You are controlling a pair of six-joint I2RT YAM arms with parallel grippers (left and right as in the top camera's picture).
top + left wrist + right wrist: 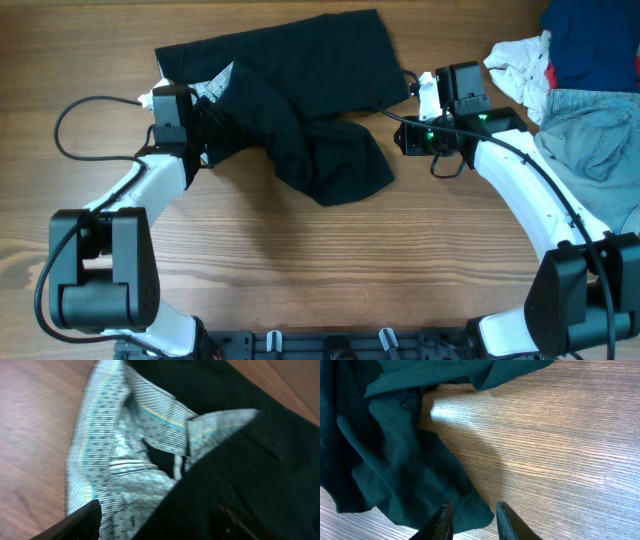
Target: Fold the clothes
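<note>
**A:** Edges first: where does the black garment (310,70) stop?

**B:** It lies on the counter (300,270) toward the far edge, about the middle. One rumpled lobe reaches down toward the counter's centre.

**A:** And the left claw (200,120)?

**B:** It's right at the garment's left end, by the pale grey lining (115,460), which is turned up and showing. Black cloth covers the fingers from above, but they are spread well apart.

**A:** The right claw (473,507)?

**B:** It's just off the garment's right side, over bare wood. Its fingers stand a little apart, holding nothing, and the lobe's hem lies on the wood beneath them.

**A:** Room to move?

**B:** Plenty toward the near edge, where there's bare wood between the two arms. The far right corner is crowded. A white cloth (520,65), a navy garment (590,35) and denim shorts (590,140) are heaped together there, just beside the right arm.
</note>
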